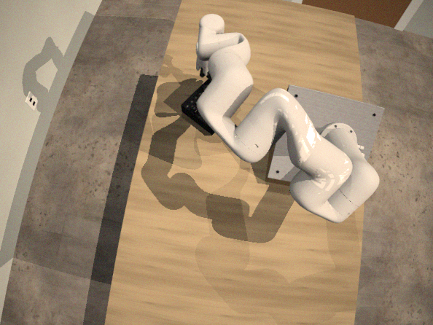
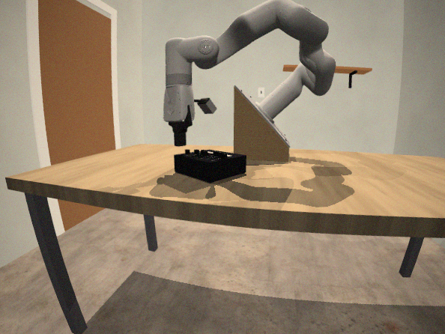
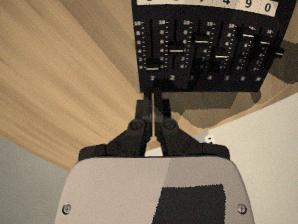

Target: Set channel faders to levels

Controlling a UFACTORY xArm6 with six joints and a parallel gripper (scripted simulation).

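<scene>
The pincer [image 2: 180, 139] [image 3: 152, 97] is clenched on nothing, the lighting desk [image 2: 210, 166] [image 3: 200, 85] [image 1: 198, 114] just beyond its tips; lowered slightly off line, the neighbouring fader could be knocked.

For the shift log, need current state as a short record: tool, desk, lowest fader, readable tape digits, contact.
tool: shut, nothing held
lighting desk: flat on the table
fader 1 cap: near the bottom of its slot
tape: last digits 4, 9, 0; leftmost cut off by the wrist view
contact: tool above table, apart from desk in exterior view
</scene>
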